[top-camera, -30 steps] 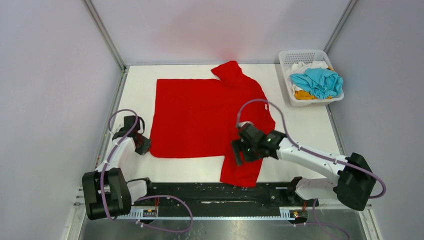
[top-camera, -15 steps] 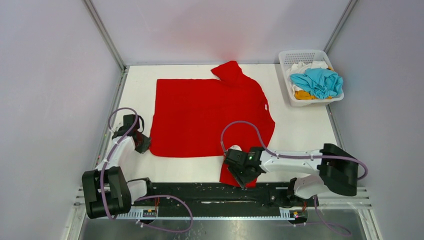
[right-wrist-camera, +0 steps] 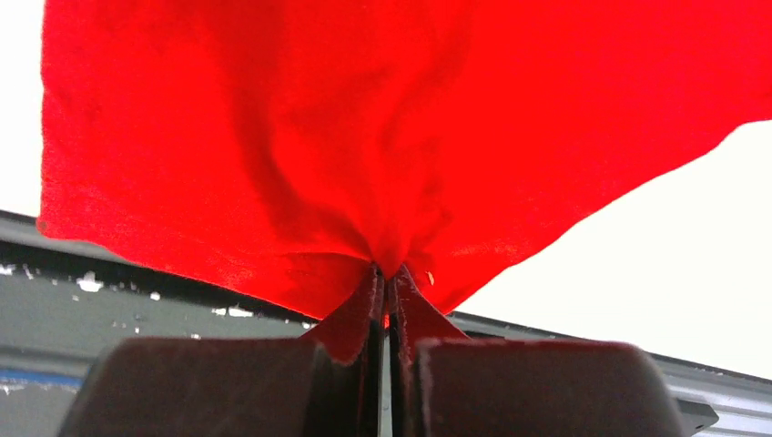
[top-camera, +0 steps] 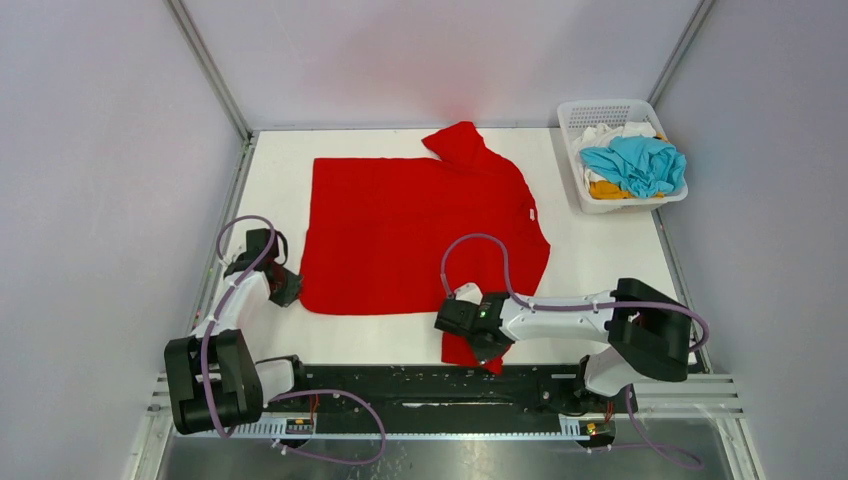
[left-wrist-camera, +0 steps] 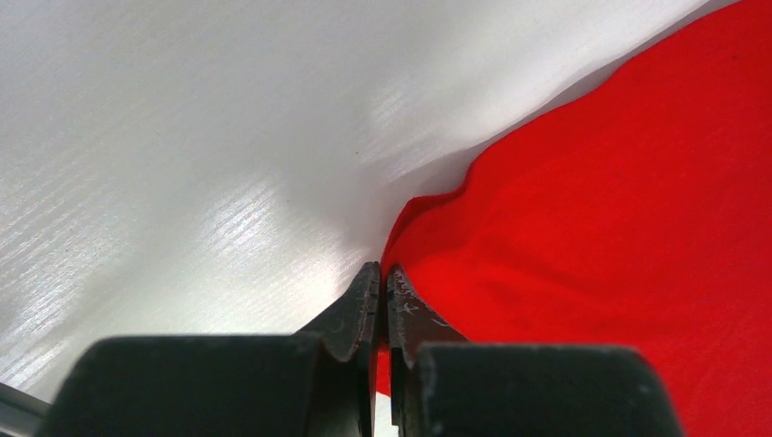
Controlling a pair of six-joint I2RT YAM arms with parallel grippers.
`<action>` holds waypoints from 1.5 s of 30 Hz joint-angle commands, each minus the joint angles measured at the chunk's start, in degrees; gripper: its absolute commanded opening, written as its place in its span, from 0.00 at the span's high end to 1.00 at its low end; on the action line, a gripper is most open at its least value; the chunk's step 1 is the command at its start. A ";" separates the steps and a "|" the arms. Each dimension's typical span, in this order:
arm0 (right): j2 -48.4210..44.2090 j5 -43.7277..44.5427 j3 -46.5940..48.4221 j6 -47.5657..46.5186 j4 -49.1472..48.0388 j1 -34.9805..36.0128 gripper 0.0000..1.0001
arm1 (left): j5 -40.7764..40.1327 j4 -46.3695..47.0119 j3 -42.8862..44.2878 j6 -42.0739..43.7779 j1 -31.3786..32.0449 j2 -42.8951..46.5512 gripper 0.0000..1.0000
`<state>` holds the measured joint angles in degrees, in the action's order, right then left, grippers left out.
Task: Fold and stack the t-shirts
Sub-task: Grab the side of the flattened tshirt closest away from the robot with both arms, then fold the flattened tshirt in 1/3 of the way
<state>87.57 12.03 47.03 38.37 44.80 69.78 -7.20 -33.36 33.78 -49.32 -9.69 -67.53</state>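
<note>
Right wrist: right end effector [right-wrist-camera: 386, 273] pinches red t-shirt [right-wrist-camera: 364, 109]; left wrist: left end effector [left-wrist-camera: 381, 270] clamps its corner

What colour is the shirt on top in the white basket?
The crumpled cloth shirt is turquoise-blue; top external view shows it best.

You are looking at a white table [top-camera: 620, 255] that is carrying two things: a red t-shirt [top-camera: 400, 235] is lying spread mostly flat across its middle, one sleeve reaching to the near edge, and a white basket [top-camera: 570, 155] is sitting in the far right corner, apart from it
</note>
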 commanded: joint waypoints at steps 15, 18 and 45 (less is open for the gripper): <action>-19.48 -27.53 -2.18 -5.50 9.26 -0.96 1.00 | 0.32 -9.68 -1.39 -0.77 -2.34 10.72 1.00; -21.90 -27.36 -2.51 -4.80 9.67 -0.96 1.00 | 1.90 -9.57 -2.93 -1.96 -2.35 12.88 1.00; -14.18 -18.80 19.04 -12.11 4.66 -36.50 1.00 | 11.37 -1.31 14.78 -7.66 -2.37 -2.55 1.00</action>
<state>72.38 -5.69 62.00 29.02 49.04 37.69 3.05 -38.02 43.97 -54.85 -11.73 -66.39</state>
